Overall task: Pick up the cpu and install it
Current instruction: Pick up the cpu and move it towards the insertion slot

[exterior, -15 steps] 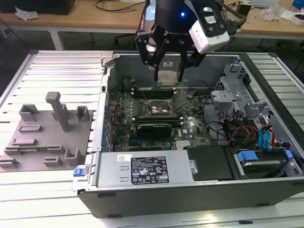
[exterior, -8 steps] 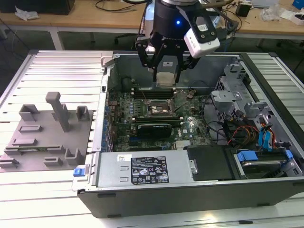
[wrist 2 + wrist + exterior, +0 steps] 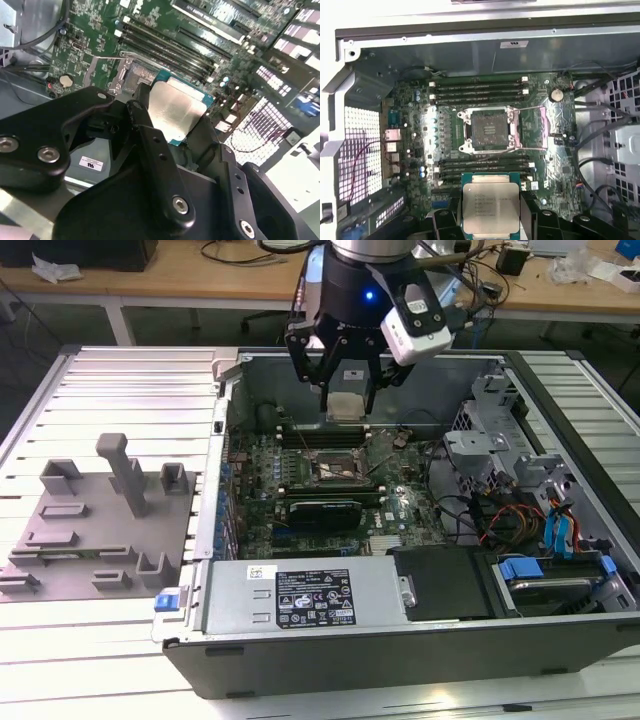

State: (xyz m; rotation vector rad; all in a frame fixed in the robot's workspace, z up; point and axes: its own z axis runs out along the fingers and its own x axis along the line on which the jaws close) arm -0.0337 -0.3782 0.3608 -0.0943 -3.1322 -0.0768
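The slatted metal table [image 3: 120, 390] carries an open computer case [image 3: 300, 655] lying on its side. A grey fixture block [image 3: 95, 530] sits just beside it on the exterior view's left. Inside the case the green motherboard [image 3: 415, 145] lies flat, and its socket [image 3: 489, 130] is uncovered (the metal plate is swung open) between the rows of memory slots. Above the board hangs the black end effector [image 3: 346, 400], its fingers pinching the cpu [image 3: 490, 207] by two opposite edges. The cpu is held level with its metal top upward, clear of the board, near the socket but not over it.
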